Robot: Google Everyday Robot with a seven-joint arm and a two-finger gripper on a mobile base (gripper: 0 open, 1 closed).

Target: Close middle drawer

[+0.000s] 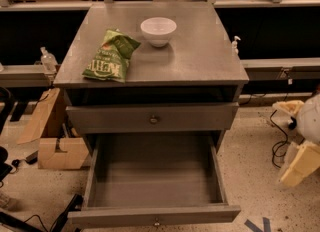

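Note:
The middle drawer (155, 176) of the grey cabinet is pulled far out towards me. Its plain box is empty, and its long flat front (200, 214) with a small brass knob (156, 222) is at the bottom of the view. Above it, the upper drawer front (100, 118) with its knob (154, 119) sits nearly flush. My gripper (299, 163), white and cream, is low at the right edge, to the right of the open drawer and apart from it.
A green chip bag (111, 56) and a white bowl (158, 30) lie on the cabinet top (205, 56). Cardboard boxes (55, 151) stand on the floor at the left. Cables (280, 146) lie on the floor at the right.

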